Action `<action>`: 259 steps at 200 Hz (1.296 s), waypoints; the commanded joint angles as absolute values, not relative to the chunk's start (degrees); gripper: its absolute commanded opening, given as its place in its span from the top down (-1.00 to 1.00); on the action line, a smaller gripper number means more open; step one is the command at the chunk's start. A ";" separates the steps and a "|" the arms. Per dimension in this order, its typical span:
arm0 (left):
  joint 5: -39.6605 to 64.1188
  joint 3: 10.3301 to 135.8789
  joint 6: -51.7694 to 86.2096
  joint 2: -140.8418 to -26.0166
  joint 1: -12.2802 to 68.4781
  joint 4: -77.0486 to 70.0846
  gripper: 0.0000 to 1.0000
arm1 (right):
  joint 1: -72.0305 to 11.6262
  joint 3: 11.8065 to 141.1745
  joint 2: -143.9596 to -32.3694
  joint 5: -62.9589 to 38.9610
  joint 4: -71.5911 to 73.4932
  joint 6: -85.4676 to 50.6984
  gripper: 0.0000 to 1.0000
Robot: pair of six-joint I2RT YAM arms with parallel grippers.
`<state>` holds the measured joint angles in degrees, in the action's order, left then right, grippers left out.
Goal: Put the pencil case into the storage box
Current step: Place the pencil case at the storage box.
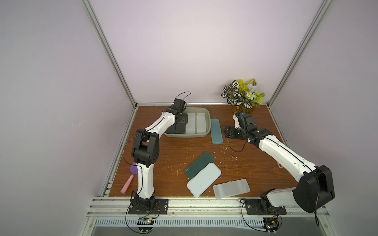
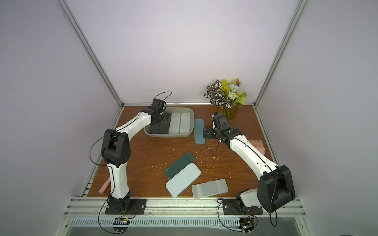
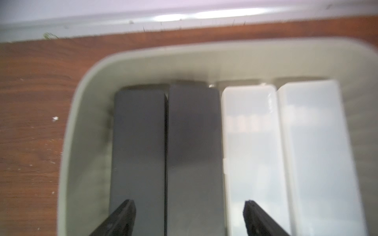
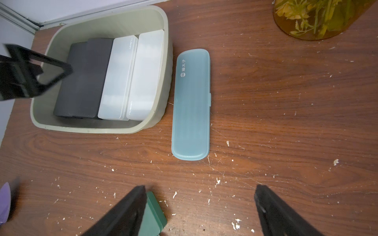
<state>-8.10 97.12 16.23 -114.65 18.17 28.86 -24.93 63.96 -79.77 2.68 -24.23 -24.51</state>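
Clock set with twelve at the back wall. The box (image 1: 187,134) sits at eleven on the tabletop (image 1: 176,151). Its floor is packed: two dark cases (image 3: 165,143) and two frosted cases (image 3: 282,143) lie side by side, touching. The left pincer (image 3: 189,204) hovers over them, spread wide and gripping nothing, one finger above a dark lid and the other above a frosted one.

Over at the box's three o'clock lies the teal case (image 4: 191,104), flat on the tabletop, just beside the wall and running parallel to it. Out at its three o'clock the right pincer (image 4: 200,189) hangs well above bare wood, spread and empty.

Three more cases wait around six: a green case (image 1: 199,167) touching a pale case (image 1: 204,179), and a clear case (image 1: 231,188) near the front edge.

That teal one looks to be next. It reads as a hard plastic shell, light, stiff and smooth, with rounded edges. I'd expect it to slide under a glancing touch.

The best hold looks to be across the narrow width, about mid-length by the small clasp tab, so it lifts level and doesn't swing. Its side towards the box leaves little room for a finger. Nudging it clear first may help.

With the floor full, it probably has to rest on top of the others.
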 commanded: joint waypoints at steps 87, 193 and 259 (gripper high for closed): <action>0.12 89.74 18.08 -117.30 16.53 24.55 0.59 | -24.74 65.59 -77.43 2.44 -24.59 -25.25 -0.80; -1.08 88.11 18.89 -118.49 16.44 23.02 0.60 | -24.70 65.42 -78.09 2.26 -23.99 -25.14 -0.80; -4.46 86.11 19.38 -113.11 14.38 22.58 0.60 | -24.70 66.18 -79.00 1.97 -23.87 -25.03 -0.80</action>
<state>-2.83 85.38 18.98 -113.49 15.77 21.61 -24.93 63.96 -79.61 2.61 -24.40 -24.88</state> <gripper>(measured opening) 0.203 0.901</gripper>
